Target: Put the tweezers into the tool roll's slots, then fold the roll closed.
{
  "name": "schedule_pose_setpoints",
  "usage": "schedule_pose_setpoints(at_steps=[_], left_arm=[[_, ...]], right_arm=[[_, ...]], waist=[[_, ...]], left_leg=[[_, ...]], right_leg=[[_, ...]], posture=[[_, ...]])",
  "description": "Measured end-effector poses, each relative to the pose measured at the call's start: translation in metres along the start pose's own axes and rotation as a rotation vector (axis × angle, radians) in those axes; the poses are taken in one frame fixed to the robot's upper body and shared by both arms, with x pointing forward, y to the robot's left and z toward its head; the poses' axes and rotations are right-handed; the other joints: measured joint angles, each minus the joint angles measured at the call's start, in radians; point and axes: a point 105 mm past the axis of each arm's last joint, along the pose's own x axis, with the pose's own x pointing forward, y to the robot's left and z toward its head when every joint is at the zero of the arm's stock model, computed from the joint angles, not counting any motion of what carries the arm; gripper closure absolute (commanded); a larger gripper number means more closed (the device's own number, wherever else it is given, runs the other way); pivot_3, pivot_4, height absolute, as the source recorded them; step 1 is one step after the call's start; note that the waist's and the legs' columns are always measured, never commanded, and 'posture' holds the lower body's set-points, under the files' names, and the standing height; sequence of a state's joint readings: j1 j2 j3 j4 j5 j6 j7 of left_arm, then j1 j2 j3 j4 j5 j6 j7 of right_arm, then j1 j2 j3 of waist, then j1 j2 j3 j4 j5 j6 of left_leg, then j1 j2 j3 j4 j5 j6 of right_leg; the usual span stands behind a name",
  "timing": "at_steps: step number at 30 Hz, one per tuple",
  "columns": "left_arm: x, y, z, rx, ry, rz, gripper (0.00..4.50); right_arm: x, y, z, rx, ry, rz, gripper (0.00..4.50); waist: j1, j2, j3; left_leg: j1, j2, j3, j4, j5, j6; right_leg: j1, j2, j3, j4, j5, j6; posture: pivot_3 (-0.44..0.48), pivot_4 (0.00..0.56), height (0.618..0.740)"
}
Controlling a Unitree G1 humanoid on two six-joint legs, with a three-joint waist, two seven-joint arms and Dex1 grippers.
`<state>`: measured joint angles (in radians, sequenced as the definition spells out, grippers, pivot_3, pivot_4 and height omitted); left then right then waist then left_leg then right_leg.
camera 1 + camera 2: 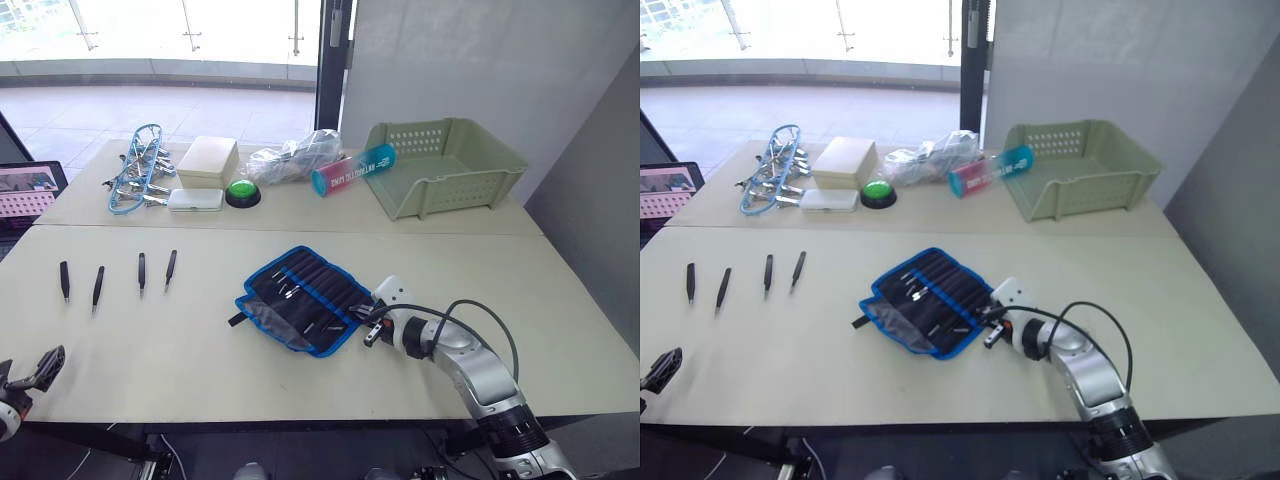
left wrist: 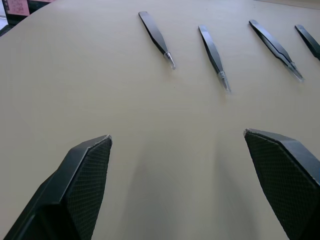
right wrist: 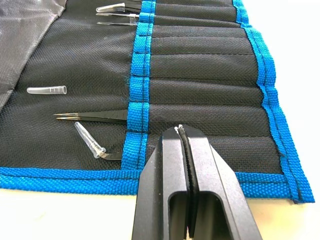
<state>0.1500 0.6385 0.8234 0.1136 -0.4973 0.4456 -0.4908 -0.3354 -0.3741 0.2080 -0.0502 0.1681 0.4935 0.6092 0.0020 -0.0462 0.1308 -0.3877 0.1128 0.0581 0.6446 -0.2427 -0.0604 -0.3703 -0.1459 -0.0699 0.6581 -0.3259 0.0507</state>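
The tool roll (image 1: 300,298) lies open in the middle of the table, black with blue edging. Its slots (image 3: 200,65) run in a row, and pointed tweezer tips (image 3: 90,116) poke out of several. Loose clear caps (image 3: 47,90) lie on its inner face. My right gripper (image 1: 371,324) is shut, its tip (image 3: 181,131) low over the slot nearest the roll's blue edge. Several black tweezers (image 1: 97,288) lie side by side at the table's left. My left gripper (image 1: 40,370) hovers open at the near left corner, short of those tweezers (image 2: 214,55).
At the back of the table are a green basket (image 1: 445,165), a teal-ended tube with a pink middle, a plastic bag (image 1: 295,155), a green button (image 1: 242,192), a white box (image 1: 208,160) and silver tools in a light-blue ring (image 1: 138,168). A laptop (image 1: 28,190) sits far left.
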Motion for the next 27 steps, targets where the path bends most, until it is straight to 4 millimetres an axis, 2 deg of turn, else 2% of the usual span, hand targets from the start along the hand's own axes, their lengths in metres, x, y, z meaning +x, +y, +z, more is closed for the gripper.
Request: schedule_pose_setpoints(at_steps=[9,15,20,23,27], left_arm=[[0.052,0.008,0.007,0.03,0.017,0.046,0.02],[0.081,0.001,0.013,0.048,0.029,0.042,0.02],[0.103,-0.012,0.015,0.05,0.051,0.044,0.02],[0.11,-0.016,0.015,0.049,0.057,0.054,0.83],[0.113,-0.02,0.014,0.058,0.057,0.046,2.11]], right_arm=[[0.002,0.0,0.002,0.004,-0.008,-0.013,4.5],[-0.001,-0.003,0.003,0.011,-0.01,-0.036,4.5],[-0.003,-0.005,0.005,0.015,-0.007,-0.057,4.5],[-0.003,-0.005,0.005,0.014,-0.007,-0.056,4.5],[-0.004,-0.005,0.005,0.015,-0.004,-0.057,4.5]], waist=[[-0.005,-0.001,0.0],[0.0,-0.001,-0.001],[0.011,0.0,-0.002],[0.011,0.002,-0.003],[0.01,0.004,-0.003]], left_leg=[[0.0,0.0,0.0,-0.001,0.001,-0.001],[0.0,0.0,0.0,-0.001,0.001,-0.002],[0.0,0.0,0.0,-0.001,0.001,-0.002],[0.0,0.0,0.0,-0.001,0.002,-0.003],[0.0,0.0,0.0,-0.001,0.003,-0.005]], right_leg=[[-0.001,0.0,-0.001,0.0,0.0,0.0],[-0.001,0.0,-0.001,0.003,0.0,0.0],[-0.001,0.0,-0.001,0.004,0.0,0.0],[-0.001,0.0,-0.001,0.005,0.0,0.0],[-0.001,0.0,-0.001,0.005,0.0,0.0]], posture=[[0.0,0.15,0.716],[0.0,0.15,0.716],[0.0,0.15,0.716],[0.0,0.15,0.716],[0.0,0.15,0.716]])
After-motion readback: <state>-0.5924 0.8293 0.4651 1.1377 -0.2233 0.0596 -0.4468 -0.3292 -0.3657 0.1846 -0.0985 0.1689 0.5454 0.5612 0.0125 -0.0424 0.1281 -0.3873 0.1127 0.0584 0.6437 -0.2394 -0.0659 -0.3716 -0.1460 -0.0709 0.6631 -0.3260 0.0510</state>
